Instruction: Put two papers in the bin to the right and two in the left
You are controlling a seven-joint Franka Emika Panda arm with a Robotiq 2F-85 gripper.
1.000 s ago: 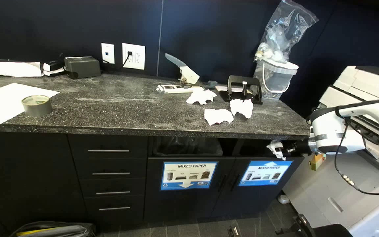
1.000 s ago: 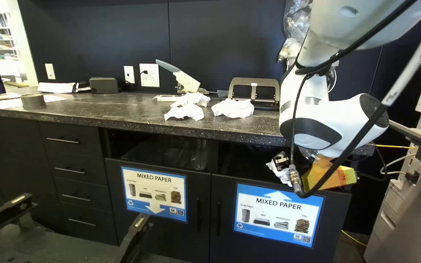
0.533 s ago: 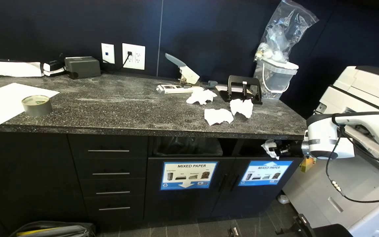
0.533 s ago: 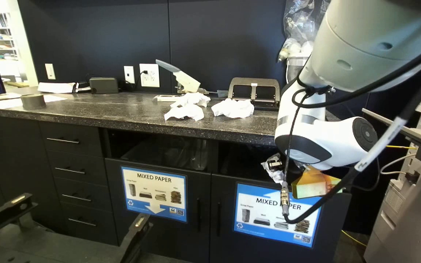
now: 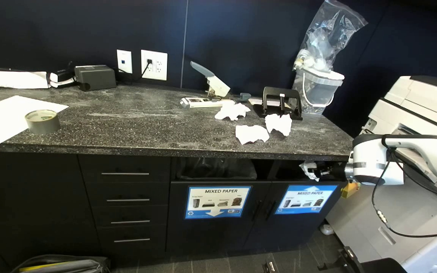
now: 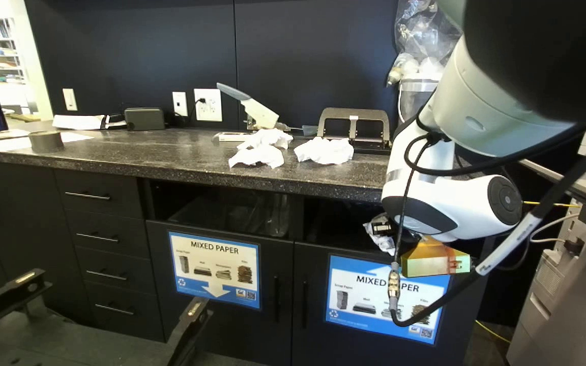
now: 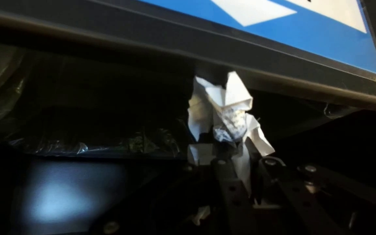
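While the gripper (image 5: pixel 316 173) had its jaws clamped on a crumpled white paper (image 7: pixel 233 119), that wad hung at the slot (image 5: pixel 288 170) of the bin to the right (image 5: pixel 290 229), the one with the mostly blue sign (image 5: pixel 305 199); how far inside it reached, I couldn't tell. Three other wads (image 5: pixel 252 134) lay on the countertop (image 5: pixel 135 129) near a black hole punch (image 5: pixel 290 94).

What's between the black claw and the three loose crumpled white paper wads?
Speckled dark countertop's front edge: claw below, wads above, in both exterior views.

The papers (image 5: pixel 252 134) are white, the counter (image 5: pixel 142 129) dark and speckled.
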